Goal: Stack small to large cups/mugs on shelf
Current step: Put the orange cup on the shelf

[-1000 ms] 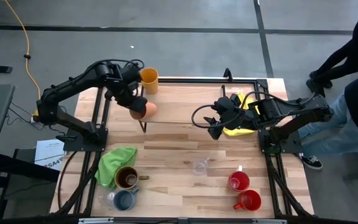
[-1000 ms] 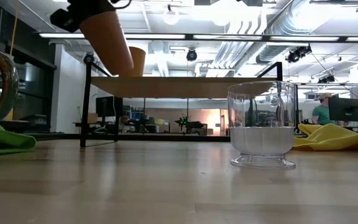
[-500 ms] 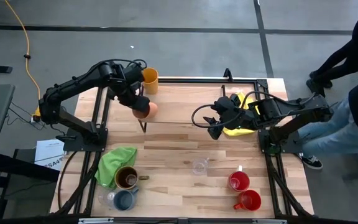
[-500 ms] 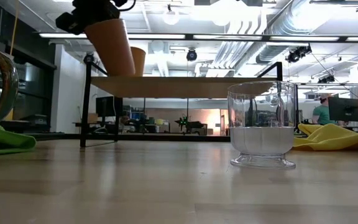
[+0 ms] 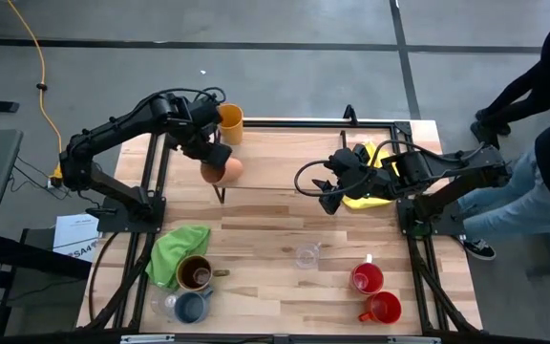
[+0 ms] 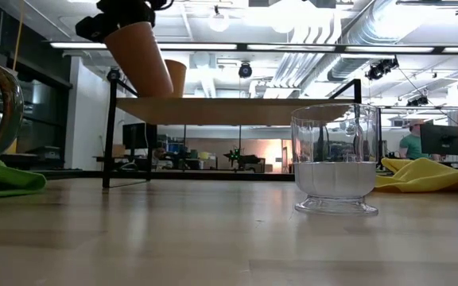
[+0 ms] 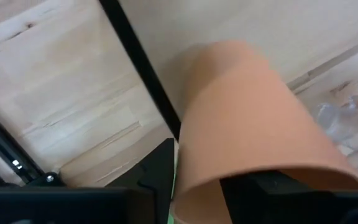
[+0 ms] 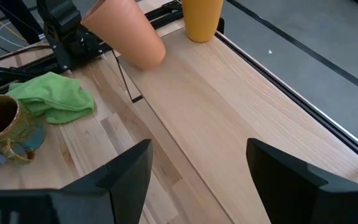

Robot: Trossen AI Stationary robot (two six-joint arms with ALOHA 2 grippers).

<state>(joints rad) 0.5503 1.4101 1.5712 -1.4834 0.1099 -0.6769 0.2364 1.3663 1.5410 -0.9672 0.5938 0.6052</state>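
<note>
Wooden tabletop (image 5: pixel 285 220), shelf (image 5: pixel 304 153) at its far side. Left gripper (image 5: pixel 208 158) at the rim of the tilted tan cup (image 5: pixel 223 169) at the shelf's near left edge; grip cannot be told. Yellow-orange cup (image 5: pixel 229 122) upright behind, apart. Right gripper (image 5: pixel 330 186) spread wide, empty, above the shelf.

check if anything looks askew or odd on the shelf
The tan cup leans tilted at the shelf's left front corner, mouth up under the left pincer, while the yellow-orange cup behind it stands upright.
</note>
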